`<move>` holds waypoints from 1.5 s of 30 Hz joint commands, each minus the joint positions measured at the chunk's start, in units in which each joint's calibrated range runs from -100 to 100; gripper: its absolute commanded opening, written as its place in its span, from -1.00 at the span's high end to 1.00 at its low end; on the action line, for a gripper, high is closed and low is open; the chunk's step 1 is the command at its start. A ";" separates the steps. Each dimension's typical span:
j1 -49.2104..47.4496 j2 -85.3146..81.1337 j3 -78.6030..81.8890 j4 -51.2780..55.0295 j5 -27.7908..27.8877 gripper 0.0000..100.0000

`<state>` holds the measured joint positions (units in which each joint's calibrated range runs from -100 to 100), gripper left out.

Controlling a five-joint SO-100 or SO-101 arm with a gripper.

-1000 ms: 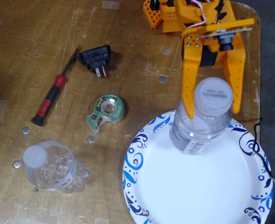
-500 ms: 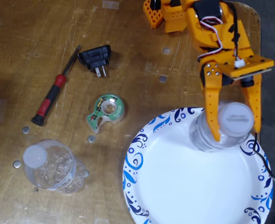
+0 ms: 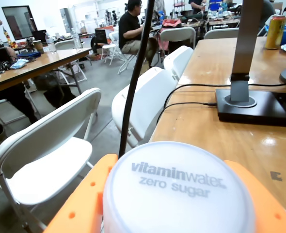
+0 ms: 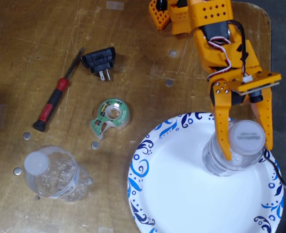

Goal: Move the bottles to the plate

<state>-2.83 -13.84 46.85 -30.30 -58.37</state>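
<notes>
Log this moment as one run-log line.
gripper: shut on held bottle | held bottle: over plate, upper right, contact unclear | other bottle: on table, left of plate | phase: placing first bottle

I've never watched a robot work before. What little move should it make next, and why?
Probably open the claw and let go. The bottle it grips by the cap already stands over the plate, close to its blue rim. The other bottle is on the table, waiting its turn.
</notes>
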 commanded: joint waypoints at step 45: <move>-0.46 -0.49 12.88 -16.26 -0.31 0.68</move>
<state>-2.19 -14.26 60.07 -44.85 -58.32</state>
